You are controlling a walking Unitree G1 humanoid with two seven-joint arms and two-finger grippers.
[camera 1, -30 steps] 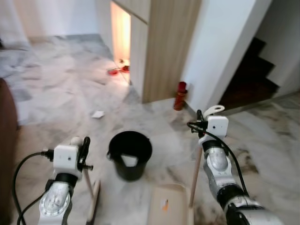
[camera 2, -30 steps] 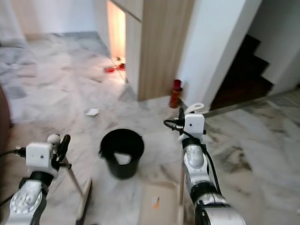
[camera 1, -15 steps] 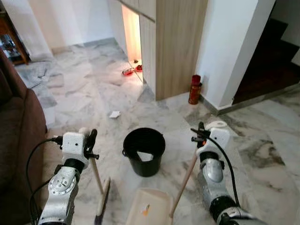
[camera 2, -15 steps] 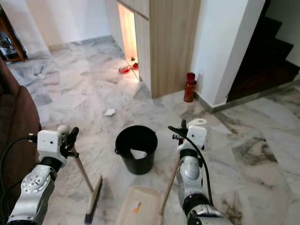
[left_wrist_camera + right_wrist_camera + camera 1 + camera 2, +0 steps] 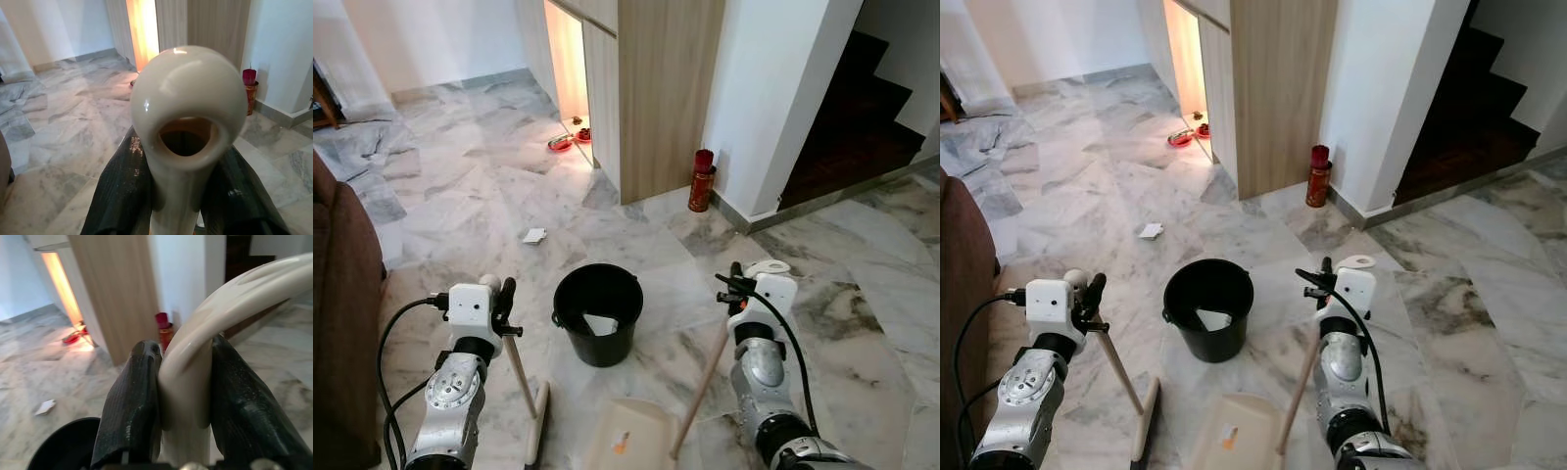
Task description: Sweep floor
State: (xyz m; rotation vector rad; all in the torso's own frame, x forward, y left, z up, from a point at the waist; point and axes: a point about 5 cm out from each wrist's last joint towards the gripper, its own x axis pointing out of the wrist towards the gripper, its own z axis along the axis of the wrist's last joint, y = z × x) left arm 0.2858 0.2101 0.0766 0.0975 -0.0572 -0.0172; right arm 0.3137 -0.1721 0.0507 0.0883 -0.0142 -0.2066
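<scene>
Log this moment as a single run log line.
left gripper shut on broom handle | right gripper shut on dustpan handle | dustpan on floor before black bucket | paper scrap beyond, unswept

dustpan (image 5: 628,442): front part cut off at the picture's edge
red things (image 5: 568,140) by the doorway: too small to tell
sofa (image 5: 342,323): mostly cut off

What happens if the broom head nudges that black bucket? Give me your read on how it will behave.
The black bucket looks like thin plastic holding just a pale scrap, so it is probably light. On the glossy marble floor it would likely slide rather than resist. It is fairly tall with a narrower base, so a push near the rim might tip it.
</scene>
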